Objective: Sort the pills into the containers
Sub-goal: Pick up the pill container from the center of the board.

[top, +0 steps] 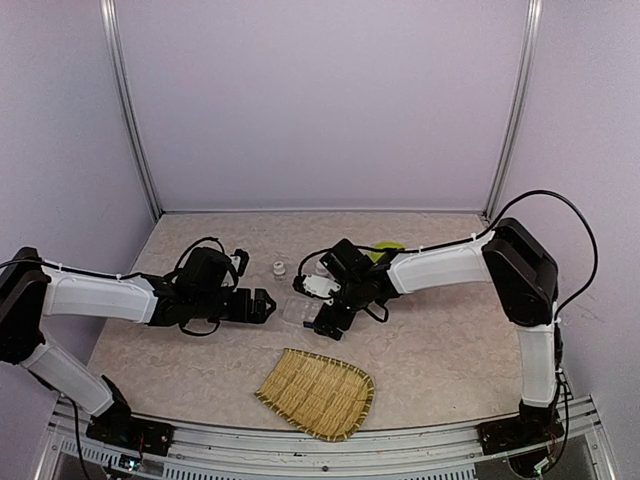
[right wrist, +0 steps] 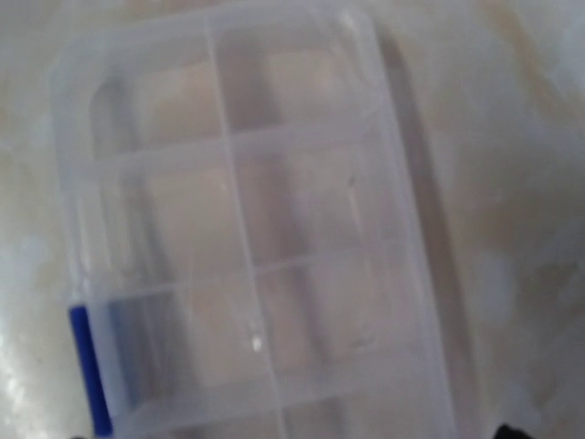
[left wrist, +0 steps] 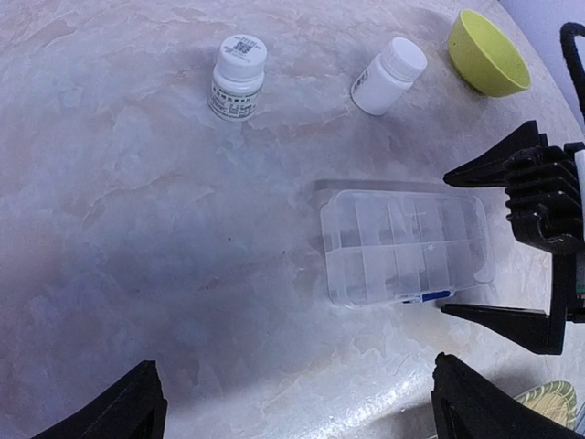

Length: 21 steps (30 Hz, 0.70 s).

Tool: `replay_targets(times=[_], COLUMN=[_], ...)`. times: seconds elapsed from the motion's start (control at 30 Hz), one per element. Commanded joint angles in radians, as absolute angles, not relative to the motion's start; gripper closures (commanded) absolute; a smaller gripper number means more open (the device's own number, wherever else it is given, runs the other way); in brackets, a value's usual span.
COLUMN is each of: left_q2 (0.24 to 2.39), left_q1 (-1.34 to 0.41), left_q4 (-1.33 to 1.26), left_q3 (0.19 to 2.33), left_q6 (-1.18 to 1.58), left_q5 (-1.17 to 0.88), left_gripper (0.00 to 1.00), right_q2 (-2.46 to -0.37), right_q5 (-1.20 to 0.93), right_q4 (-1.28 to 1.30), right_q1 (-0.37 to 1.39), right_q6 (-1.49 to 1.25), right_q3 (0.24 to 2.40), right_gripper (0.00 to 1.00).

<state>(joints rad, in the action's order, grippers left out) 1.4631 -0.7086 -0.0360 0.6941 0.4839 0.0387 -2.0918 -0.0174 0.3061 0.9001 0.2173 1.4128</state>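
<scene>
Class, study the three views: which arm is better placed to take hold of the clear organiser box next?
Right, probably. The right arm has its open jaws astride one end of the organiser box, which fills its wrist view; the left arm, jaws open too, hangs back from it.

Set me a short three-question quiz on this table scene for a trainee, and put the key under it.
1. How many white pill bottles are on the table?
2. True or false: the right gripper is shut on the organiser box.
3. The clip on the box's edge is: A red, B blue, C green.
Key: 1. Two, both capped. 2. False: its jaws stand open, one on each side of the box's end as the left wrist view shows it. 3. B.
</scene>
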Motion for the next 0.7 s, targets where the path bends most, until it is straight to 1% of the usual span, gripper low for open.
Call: replay_targets(times=[0.0,0.2,0.37,0.47,0.5,0.6,0.67], left_q2=[1.454,1.451,1.444,1.442,1.442,1.442,1.442], left_q1=[-0.715,-0.715,-0.715,-0.715,-0.715,-0.715,-0.715], left_q4=[-0.043,-0.038,-0.036,-0.035,-0.036,-0.042,-0.047], left_q3=[0.694,0.701,0.701,0.7,0.698,0.693,0.688], left_q6=[0.473,0.466,0.464,0.463,0.464,0.468,0.471], left_q5=[0.022,0.017,0.02,0.019,0.02,0.018,0.017], left_gripper=[0.01,0.01,0.01,0.01,0.01,0.01,0.01], right_q2=[-2.129,-2.143,-2.107,-2.086,-2.084,-2.082,-2.082], right_q5=[-0.027,-0.099,-0.118,-0.105,-0.099,-0.08,-0.073], right_q4=[0.336,0.377,0.375,0.377,0.379,0.382,0.378], right_q1=[0.904,0.889,0.889,0.889,0.889,0.888,0.89], right_q6=[0.244,0.236,0.237,0.24,0.241,0.238,0.235], right_q3=[1.462,1.483,1.452,1.433,1.427,1.42,1.414], right_gripper=[0.07,0.21,0.23,0.17,0.17,0.2,0.23])
